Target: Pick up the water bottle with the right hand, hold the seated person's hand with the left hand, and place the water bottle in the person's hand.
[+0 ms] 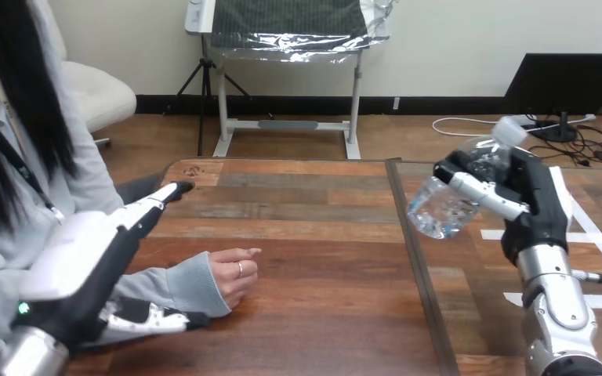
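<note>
A wooden table (pixel 313 235) stands in front. Its top is made of long brown boards, some dark and some light. A thin dark line (pixel 414 258) runs from the far edge to the near edge and splits the top into 2 parts. White tape (pixel 582 236) strips lie flat on the right part and cross each other.

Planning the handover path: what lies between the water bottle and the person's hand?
In the head view, only bare table with a seam lies between the water bottle, held in the right hand, and the person's hand.
</note>
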`<state>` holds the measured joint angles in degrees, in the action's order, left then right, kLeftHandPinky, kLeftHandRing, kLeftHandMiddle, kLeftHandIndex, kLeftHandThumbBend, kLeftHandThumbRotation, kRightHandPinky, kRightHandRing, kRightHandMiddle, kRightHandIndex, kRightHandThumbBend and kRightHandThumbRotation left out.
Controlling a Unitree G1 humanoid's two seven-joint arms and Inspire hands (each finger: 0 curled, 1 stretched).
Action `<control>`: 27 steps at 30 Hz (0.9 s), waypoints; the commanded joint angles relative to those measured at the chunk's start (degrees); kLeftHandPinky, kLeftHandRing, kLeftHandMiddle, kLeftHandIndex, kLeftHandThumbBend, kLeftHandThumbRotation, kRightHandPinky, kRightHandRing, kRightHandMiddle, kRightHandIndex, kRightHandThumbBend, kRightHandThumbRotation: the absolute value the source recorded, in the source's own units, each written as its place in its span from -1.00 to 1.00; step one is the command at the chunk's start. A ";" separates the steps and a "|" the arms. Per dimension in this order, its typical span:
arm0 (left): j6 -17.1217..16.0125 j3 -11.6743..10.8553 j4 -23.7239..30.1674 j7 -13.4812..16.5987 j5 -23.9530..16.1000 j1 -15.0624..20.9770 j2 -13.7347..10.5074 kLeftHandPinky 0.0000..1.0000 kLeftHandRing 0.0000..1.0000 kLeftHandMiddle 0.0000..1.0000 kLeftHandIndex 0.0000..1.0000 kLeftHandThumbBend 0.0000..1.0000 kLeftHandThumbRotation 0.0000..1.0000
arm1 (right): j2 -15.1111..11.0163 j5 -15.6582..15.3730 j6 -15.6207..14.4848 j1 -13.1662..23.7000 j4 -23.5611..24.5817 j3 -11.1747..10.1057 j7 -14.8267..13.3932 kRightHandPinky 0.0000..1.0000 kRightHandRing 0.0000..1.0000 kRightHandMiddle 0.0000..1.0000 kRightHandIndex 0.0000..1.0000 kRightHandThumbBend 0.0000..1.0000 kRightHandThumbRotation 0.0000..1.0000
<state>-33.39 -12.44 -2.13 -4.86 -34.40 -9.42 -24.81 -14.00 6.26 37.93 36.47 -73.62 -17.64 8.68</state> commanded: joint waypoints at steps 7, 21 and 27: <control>2.69 2.47 0.40 -1.97 -1.44 7.21 -8.29 0.51 0.63 0.67 0.71 1.00 -0.56 | 0.13 0.96 2.96 6.18 3.89 -0.01 1.65 -0.52 -0.46 -0.33 -0.34 0.43 -1.00; 5.33 7.53 -5.29 -2.31 -6.26 12.22 -13.53 0.47 0.57 0.63 0.65 1.00 -0.52 | -0.26 1.27 4.16 5.56 5.42 0.41 2.74 -0.51 -0.45 -0.31 -0.33 0.38 -1.00; 4.67 10.30 -9.90 -0.19 -8.60 14.99 -14.92 0.46 0.55 0.60 0.62 1.00 -0.50 | -0.36 1.96 4.50 5.29 6.19 0.26 3.60 -0.51 -0.45 -0.30 -0.32 0.38 -1.00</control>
<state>-28.37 -5.03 -8.13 -6.97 -41.47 0.43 -37.78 -13.63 6.97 39.95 36.47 -71.66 -16.83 11.74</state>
